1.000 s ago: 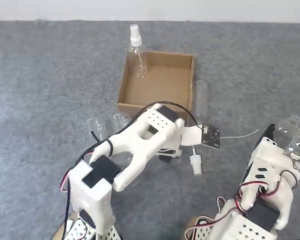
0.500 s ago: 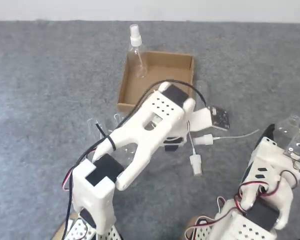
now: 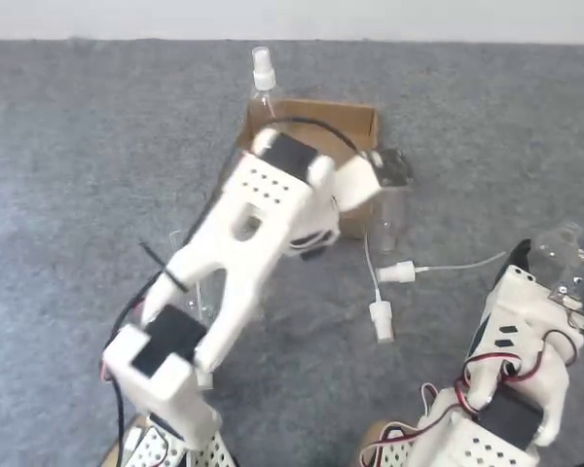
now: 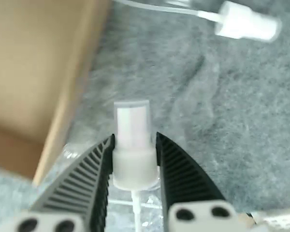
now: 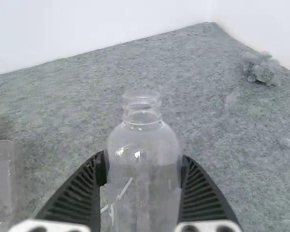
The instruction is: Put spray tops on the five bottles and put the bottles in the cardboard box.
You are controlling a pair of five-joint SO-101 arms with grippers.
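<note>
A spray top sits clamped inside the left pincer.

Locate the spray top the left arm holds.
In the left wrist view the spray top is pinched between the left arm's fingers, close beside the cardboard box and its outer wall.

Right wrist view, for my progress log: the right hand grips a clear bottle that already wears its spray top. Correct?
No. The right hand grips a clear bottle, but its neck is bare and open, with nothing fitted on it; the right wrist view shows this.
</note>
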